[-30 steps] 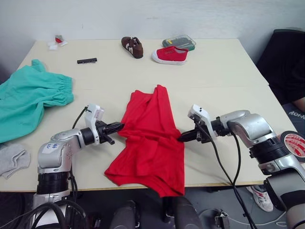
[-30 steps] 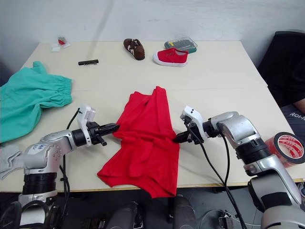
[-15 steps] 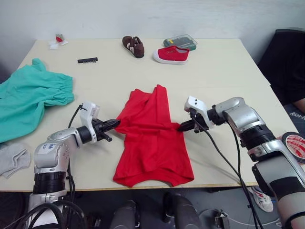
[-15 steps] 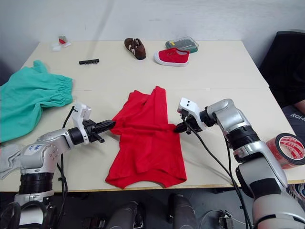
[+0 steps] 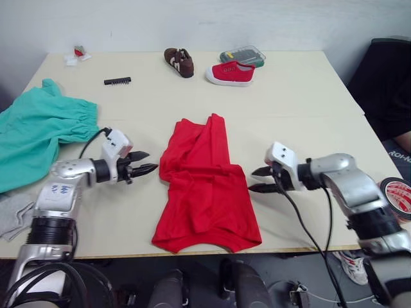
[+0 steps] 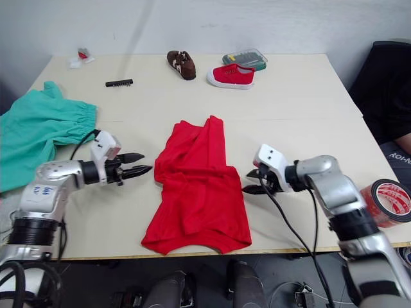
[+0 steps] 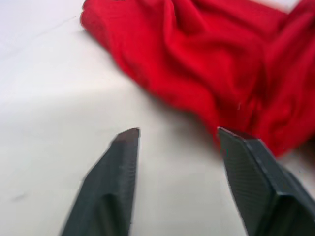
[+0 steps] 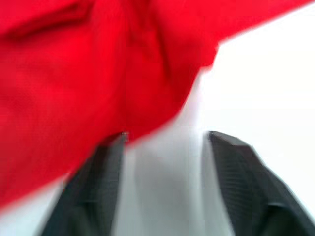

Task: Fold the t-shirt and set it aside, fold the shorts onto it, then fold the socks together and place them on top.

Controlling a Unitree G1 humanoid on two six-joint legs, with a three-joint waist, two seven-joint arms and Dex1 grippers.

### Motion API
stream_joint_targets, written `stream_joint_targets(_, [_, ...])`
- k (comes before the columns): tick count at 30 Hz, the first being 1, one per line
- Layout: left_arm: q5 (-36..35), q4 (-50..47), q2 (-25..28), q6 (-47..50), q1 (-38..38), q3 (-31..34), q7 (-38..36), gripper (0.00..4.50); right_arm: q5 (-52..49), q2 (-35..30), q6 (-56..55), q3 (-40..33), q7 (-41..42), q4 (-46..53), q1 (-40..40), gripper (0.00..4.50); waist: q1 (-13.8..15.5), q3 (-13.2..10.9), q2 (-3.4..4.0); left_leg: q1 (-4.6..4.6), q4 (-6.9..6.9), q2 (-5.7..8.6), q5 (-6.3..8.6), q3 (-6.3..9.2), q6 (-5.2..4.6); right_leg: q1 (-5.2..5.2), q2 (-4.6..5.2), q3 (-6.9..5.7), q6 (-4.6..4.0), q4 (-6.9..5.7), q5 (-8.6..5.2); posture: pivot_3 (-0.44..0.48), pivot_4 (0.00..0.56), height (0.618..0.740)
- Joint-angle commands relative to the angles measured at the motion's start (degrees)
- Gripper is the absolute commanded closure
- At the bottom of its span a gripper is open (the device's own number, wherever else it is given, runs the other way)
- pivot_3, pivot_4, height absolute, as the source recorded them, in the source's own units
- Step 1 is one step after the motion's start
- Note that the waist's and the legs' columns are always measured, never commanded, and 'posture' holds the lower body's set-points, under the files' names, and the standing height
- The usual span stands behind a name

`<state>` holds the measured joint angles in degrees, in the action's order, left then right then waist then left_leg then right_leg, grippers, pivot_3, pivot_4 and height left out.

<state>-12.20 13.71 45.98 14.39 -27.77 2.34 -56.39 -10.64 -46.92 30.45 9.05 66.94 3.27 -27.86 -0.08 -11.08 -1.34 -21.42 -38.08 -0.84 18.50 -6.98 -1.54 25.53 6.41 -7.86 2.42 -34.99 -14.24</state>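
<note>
The left claw (image 5: pixel 146 164) is spread wide and holds nothing, its two black fingertips pointing right at the left edge of the t-shirt (image 5: pixel 205 192) and stopping just short of the cloth. The right claw (image 5: pixel 259 180) is also spread wide and empty, its tips pointing left, just beside the right edge of the t-shirt. In the right wrist view one finger (image 8: pixel 93 182) lies partly under the red fabric's edge, or right against it; I cannot tell which.

The t-shirt lies in the middle of the table (image 5: pixel 302 109), between the two claws, folded into a long narrow shape running from far to near. Its far end is bunched and creased, and its near end spreads wider close to the table's near edge.

The shorts (image 5: pixel 38 131) lie spread out at the left side of the table, well apart from the t-shirt, with the gathered waist facing right. A grey sock (image 5: pixel 14 215) sits at the near left edge, just below the shorts.

Along the far side stand a brown shoe (image 5: pixel 178 62), a red shoe (image 5: pixel 230 72) and a clear plastic box (image 5: pixel 241 56) behind it. A small black strip (image 5: pixel 117 81) lies to the far left. A roll of red tape (image 5: pixel 397 196) sits at the near right, and a person in dark clothing (image 5: pixel 392 90) is at the right.
</note>
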Motion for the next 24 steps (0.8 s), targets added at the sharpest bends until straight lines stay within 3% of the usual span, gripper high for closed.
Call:
stream_joint_targets(1, [0.9,-1.0,4.3,-17.7,3.2,1.1,-8.7,0.66,0.2,-4.6,-11.1,-5.9,0.9,7.6,7.4,1.40,0.0,0.0,0.02,0.02,0.02,0.00,0.04,-0.01,-0.01,-0.01,0.00,0.01,0.00,0.02,0.00,0.000,0.150,0.740])
stream_joint_targets(7, [1.8,-4.9,6.2,-45.0,10.7,-1.7,-17.7,0.66,6.4,-5.8,-51.5,-8.1,-0.3,5.2,20.3,1.40,0.0,0.0,0.07,0.06,0.02,0.00,0.27,-0.13,0.20,-0.05,0.00,0.04,0.03,0.07,0.01,0.000,0.150,0.740])
stream_joint_targets(10, [1.9,-5.5,5.0,-52.7,12.0,-3.8,-18.6,0.66,9.0,-5.7,-65.7,-6.6,-1.2,2.1,23.0,1.40,0.1,-0.1,0.07,0.15,0.01,-0.01,0.22,-0.14,0.17,-0.12,-0.01,0.04,0.05,0.03,0.03,0.000,0.150,0.740])
stream_joint_targets(15, [2.8,-3.1,3.7,-58.3,13.2,-6.9,-18.3,0.66,11.6,-5.0,-72.8,-3.7,-3.6,-0.3,23.6,1.40,0.0,-0.1,0.10,0.26,-0.01,-0.03,0.01,-0.14,-0.17,-0.19,-0.03,0.09,0.05,-0.03,0.06,0.000,0.150,0.740])
stream_joint_targets(24, [7.0,5.4,2.6,-68.8,11.0,-12.9,-17.9,0.66,15.7,1.0,-73.5,2.4,-8.4,-3.2,18.1,1.40,0.1,0.0,0.26,0.57,-0.04,-0.06,0.04,-0.09,-0.25,-0.52,-0.05,0.08,0.03,-0.01,0.06,0.000,0.150,0.740])
